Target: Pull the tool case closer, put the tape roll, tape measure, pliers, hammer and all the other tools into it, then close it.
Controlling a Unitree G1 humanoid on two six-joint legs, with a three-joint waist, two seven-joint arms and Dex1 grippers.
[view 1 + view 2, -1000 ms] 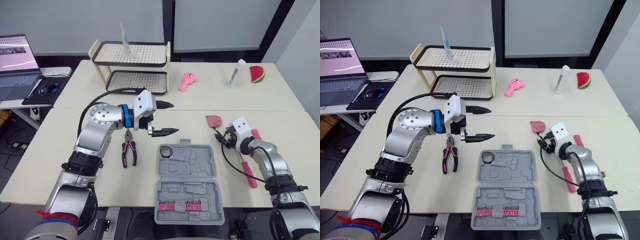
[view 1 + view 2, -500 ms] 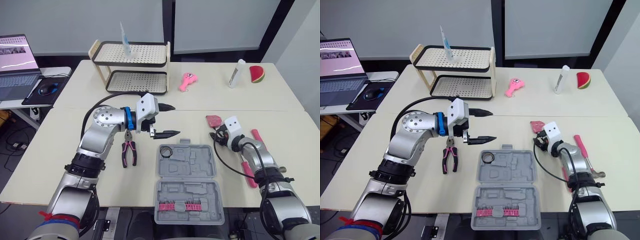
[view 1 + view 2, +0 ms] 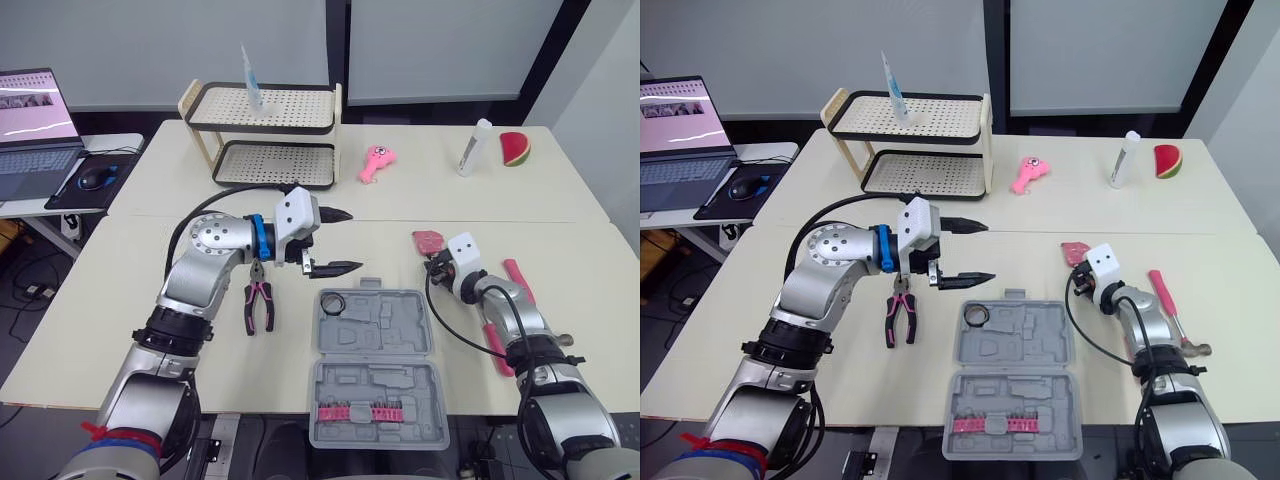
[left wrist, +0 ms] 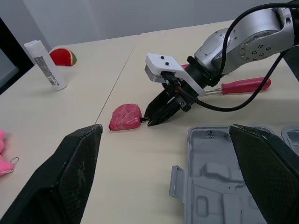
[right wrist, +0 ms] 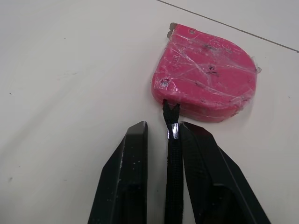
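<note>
We're over a smooth cream tabletop [image 3: 120, 300], two slabs with a seam across the middle, pale wall panels behind. Off to the left, an open laptop [image 3: 35, 130] on a lower side desk.

Front and centre lies the grey moulded plastic tool case [image 3: 375, 345], flat open near the front edge, with a row of pink bits [image 3: 375, 412] in its nearer half. The black tape roll [image 3: 333, 302], a small ring, sits in the far-left recess.

Just left of the case, apart from it: pliers with pink-and-black handles [image 3: 258, 300], flat on bare tabletop.

The left gripper [image 3: 350, 240] hangs above the tabletop beyond the case's far-left corner, jaws spread wide.

On the right, the glossy pink rounded tape measure [image 5: 205, 84] sits beyond the case's far-right corner with open surface all round. The right gripper [image 5: 163, 126] is low, tips just short of it. Its jaws are narrowly parted, the measure's black strap [image 5: 172, 140] lying in the gap, hard against one finger [image 5: 205, 177], a sliver of tabletop before the other.

The red-handled hammer [image 3: 1162, 298] lies right of that arm, metal head toward the front edge.

The far slab carries a cream two-tier rack with black-rimmed perforated shelves [image 3: 265, 120], a pink toy [image 3: 376, 160], a white tube [image 3: 473, 147] and a watermelon-slice toy [image 3: 513, 148], all well away from the case.
</note>
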